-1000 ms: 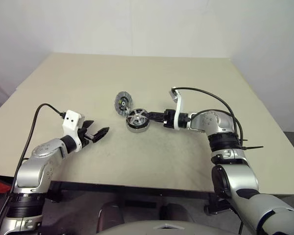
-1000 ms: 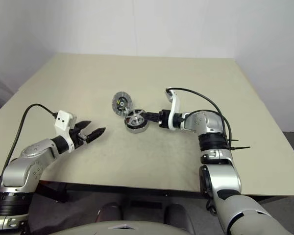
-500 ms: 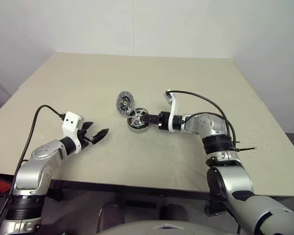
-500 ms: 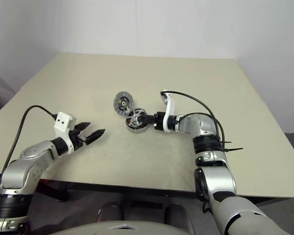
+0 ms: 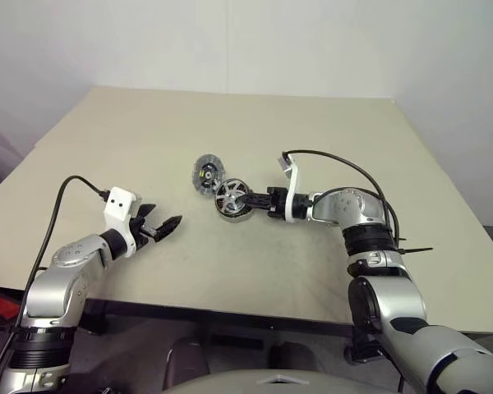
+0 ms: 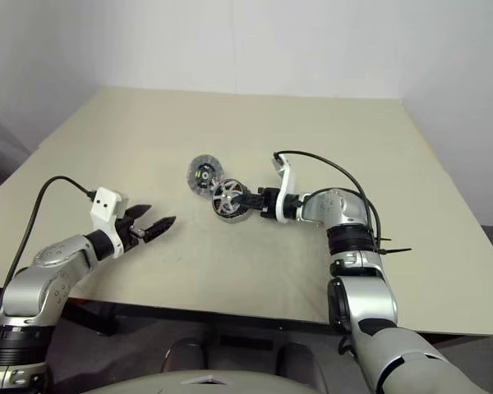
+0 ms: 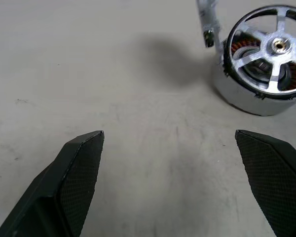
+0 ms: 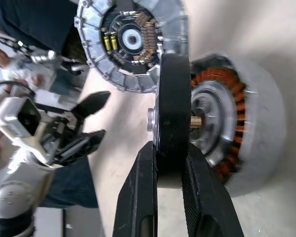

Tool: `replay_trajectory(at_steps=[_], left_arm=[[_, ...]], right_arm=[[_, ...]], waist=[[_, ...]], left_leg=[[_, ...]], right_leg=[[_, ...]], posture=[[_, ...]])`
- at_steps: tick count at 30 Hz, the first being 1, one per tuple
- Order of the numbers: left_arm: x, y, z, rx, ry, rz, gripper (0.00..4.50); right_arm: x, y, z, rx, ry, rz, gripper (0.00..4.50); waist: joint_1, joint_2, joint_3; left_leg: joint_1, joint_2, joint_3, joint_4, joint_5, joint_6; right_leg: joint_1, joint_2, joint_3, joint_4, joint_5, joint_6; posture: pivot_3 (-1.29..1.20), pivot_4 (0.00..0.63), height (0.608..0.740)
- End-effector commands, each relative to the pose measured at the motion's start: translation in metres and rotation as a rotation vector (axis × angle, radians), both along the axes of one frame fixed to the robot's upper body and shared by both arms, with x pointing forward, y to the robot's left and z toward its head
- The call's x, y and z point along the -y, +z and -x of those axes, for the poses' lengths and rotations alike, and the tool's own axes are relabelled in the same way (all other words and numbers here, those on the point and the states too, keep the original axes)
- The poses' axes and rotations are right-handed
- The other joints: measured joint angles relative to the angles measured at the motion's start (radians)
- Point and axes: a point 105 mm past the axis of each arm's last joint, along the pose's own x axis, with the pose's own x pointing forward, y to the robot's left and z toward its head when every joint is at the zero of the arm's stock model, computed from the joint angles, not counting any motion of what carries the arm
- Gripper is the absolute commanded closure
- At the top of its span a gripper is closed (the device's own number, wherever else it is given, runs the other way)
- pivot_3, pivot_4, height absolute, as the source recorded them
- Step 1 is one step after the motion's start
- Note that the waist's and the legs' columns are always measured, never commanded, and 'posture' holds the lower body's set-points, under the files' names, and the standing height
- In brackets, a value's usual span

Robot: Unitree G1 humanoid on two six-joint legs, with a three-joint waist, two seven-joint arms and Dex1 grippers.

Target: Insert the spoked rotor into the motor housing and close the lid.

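right pincer (image 8: 170, 163) pinching the rotor (image 8: 173, 106) rim at the housing's (image 8: 237, 133) 3 o'clock, left pincer (image 7: 172, 143) wide open and empty — keep it square, ease in slow.

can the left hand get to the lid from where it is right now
Probably yes. The left hand hangs open over bare table, and the lid lies beyond it with nothing between. The right hand, at the motor housing beside the lid, may crowd it.
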Motion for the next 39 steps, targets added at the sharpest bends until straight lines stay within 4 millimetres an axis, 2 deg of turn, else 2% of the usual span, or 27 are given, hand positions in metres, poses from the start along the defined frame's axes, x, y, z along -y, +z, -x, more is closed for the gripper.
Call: replay_trajectory(at_steps=[1, 6, 14, 20, 24, 29, 39], left_arm=[[0.002, 0.013, -0.002, 0.054, -0.011, -0.012, 0.0], [0.002, 0.012, -0.002, 0.052, -0.013, -0.01, 0.0], [0.001, 0.012, -0.002, 0.049, -0.012, -0.013, 0.0], [0.002, 0.011, -0.002, 0.045, -0.017, -0.014, 0.0], [0.003, 0.01, -0.003, 0.043, -0.022, -0.015, 0.0], [0.004, 0.01, -0.004, 0.043, -0.028, -0.017, 0.0], [0.004, 0.011, -0.005, 0.045, -0.032, -0.024, 0.0]], right_arm=[[-0.003, 0.036, -0.008, 0.012, -0.005, -0.129, 4.08], [-0.001, 0.041, -0.012, -0.029, -0.028, -0.174, 4.08], [0.011, 0.035, -0.021, -0.018, -0.111, -0.136, 4.08], [0.042, 0.031, -0.04, 0.022, -0.27, -0.085, 4.08], [0.054, 0.032, -0.047, 0.021, -0.329, -0.086, 4.08], [0.068, 0.015, -0.054, 0.006, -0.414, -0.017, 4.08], [0.083, -0.01, -0.061, 0.043, -0.509, 0.103, 4.08]], waist=[[-0.001, 0.0, 0.0], [0.0, 0.0, 0.0], [0.001, 0.0, 0.0], [0.003, 0.0, 0.0], [0.0, 0.001, 0.0], [0.0, 0.001, 0.0], [0.0, 0.001, 0.0]], left_leg=[[0.0, 0.0, 0.0, 0.0, 0.0, 0.0], [0.0, 0.0, 0.0, 0.0, 0.0, 0.0], [0.0, 0.0, 0.0, 0.0, 0.0, 0.0], [0.0, 0.0, 0.0, 0.0, 0.0, 0.0], [-0.001, 0.0, 0.0, 0.0, 0.0, 0.0], [-0.001, 0.0, 0.0, 0.0, 0.0, 0.0], [-0.002, 0.0, 0.0, 0.0, 0.0, 0.0]], right_leg=[[-0.001, 0.0, 0.0, 0.0, 0.0, 0.0], [-0.001, 0.0, 0.0, 0.0, 0.0, 0.0], [-0.001, 0.0, 0.0, 0.0, 0.0, 0.0], [0.0, 0.0, 0.0, 0.0, 0.0, 0.0], [0.0, 0.0, 0.0, 0.0, 0.0, 0.0], [-0.001, 0.0, 0.0, 0.0, 0.0, 0.0], [-0.001, 0.0, 0.0, 0.001, 0.0, 0.0]], posture=[[0.0, 0.0, 0.74], [0.0, 0.0, 0.74], [0.0, 0.0, 0.74], [0.0, 0.0, 0.74], [0.0, 0.0, 0.74], [0.0, 0.0, 0.74], [0.0, 0.0, 0.74]])
